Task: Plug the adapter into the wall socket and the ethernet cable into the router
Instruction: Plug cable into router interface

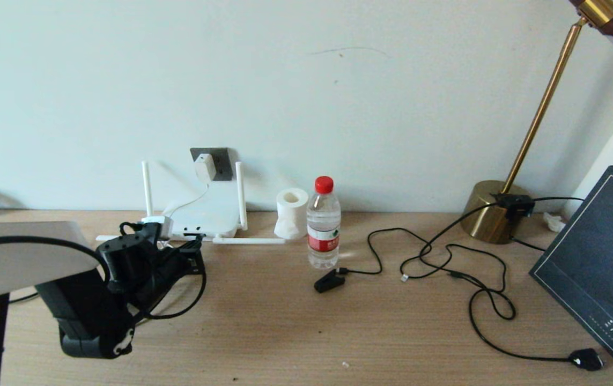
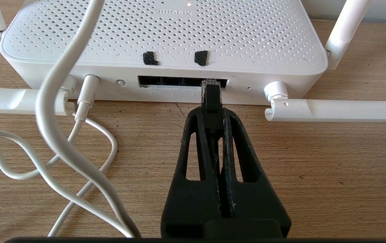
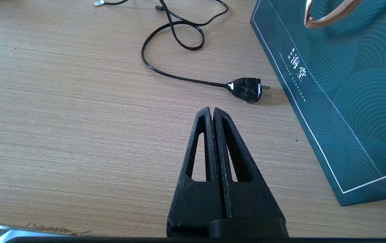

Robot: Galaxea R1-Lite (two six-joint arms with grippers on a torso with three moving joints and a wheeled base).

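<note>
Left pincer (image 2: 212, 111) clamped, right pincer (image 3: 212, 113) closed.

one router (image 1: 202, 217), four antennas (image 1: 241, 195), one bottle (image 1: 323, 225)

"xiaomi" on the router (image 2: 165, 33), upside down

1. The router (image 2: 165, 30) is shown in white, its top patterned with fine perforated dots; two black patches are seen near its port slot.
2. The adapter (image 1: 204, 167) is white against the dark grey wall socket (image 1: 222, 161).
3. Right of the router, a bottle (image 1: 323, 225) is marked by a red cap and red label.
4. A teal box (image 3: 341, 101) is patterned with concentric arcs.
5. The desk (image 3: 61, 118) is rendered in light wood grain.
</note>
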